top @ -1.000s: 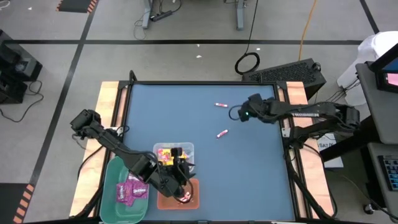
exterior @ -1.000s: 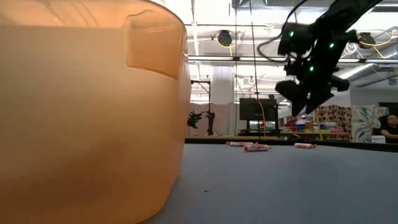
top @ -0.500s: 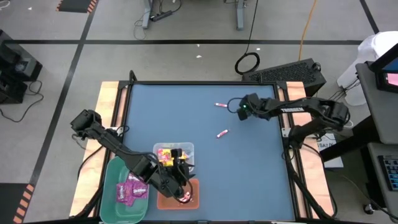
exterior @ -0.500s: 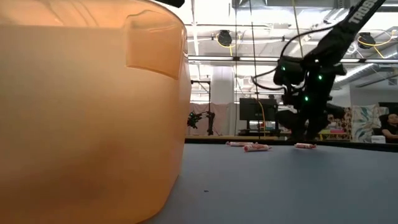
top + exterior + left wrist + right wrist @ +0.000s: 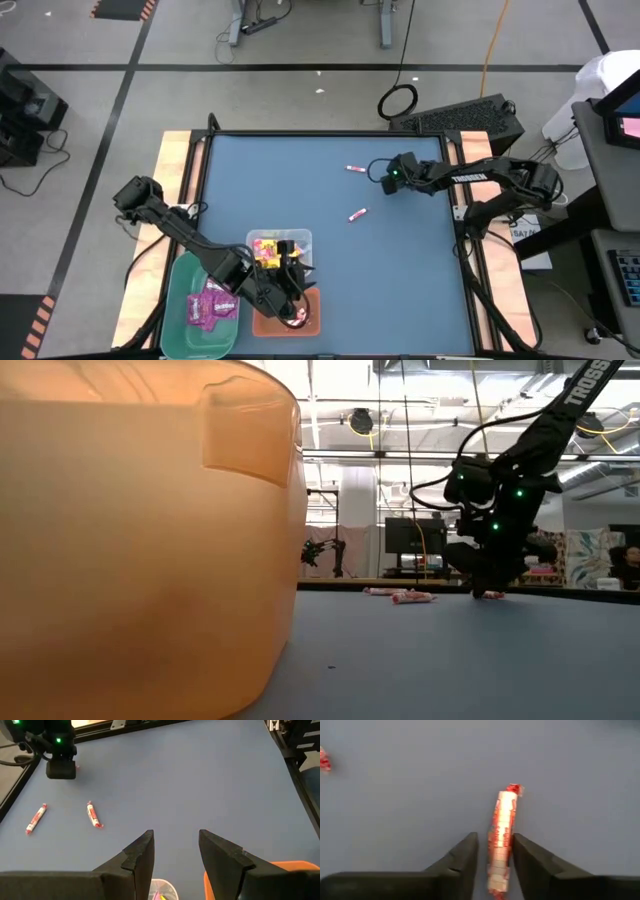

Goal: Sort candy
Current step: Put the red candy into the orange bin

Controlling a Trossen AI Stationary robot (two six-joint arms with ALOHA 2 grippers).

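The candy on the blue table is thin pink-and-white sticks. One stick [image 5: 501,840] lies under my right gripper [image 5: 384,178] near the far right, with the gripper closing on it. Two more sticks [image 5: 355,168] [image 5: 357,214] lie flat on the table close by. My left gripper [image 5: 175,851] hangs open above the bins at the near edge, nothing between its fingers. Magenta packets lie in the green bin [image 5: 182,290], yellow ones in the clear bin [image 5: 300,238], and the orange bin [image 5: 262,325] stands beside them. My right gripper has the stick between its two fingers [image 5: 522,855], which lie along its long sides at the end nearer the wrist [image 5: 499,865]. It comes slanting down from the table's right. The stick lies flat on the table, its far end [image 5: 512,789] sticking out beyond the fingertips.
The three bins crowd the near edge under my left arm. The orange bin [image 5: 140,540] fills the left of the low view. The table's middle and left far part show bare blue surface [image 5: 270,180]. Wooden rails [image 5: 180,160] border the table's sides.
My right gripper has come down from well above the table to its surface and gone a little toward the left edge, ending over a stick near the far right. The sticks have kept their places.
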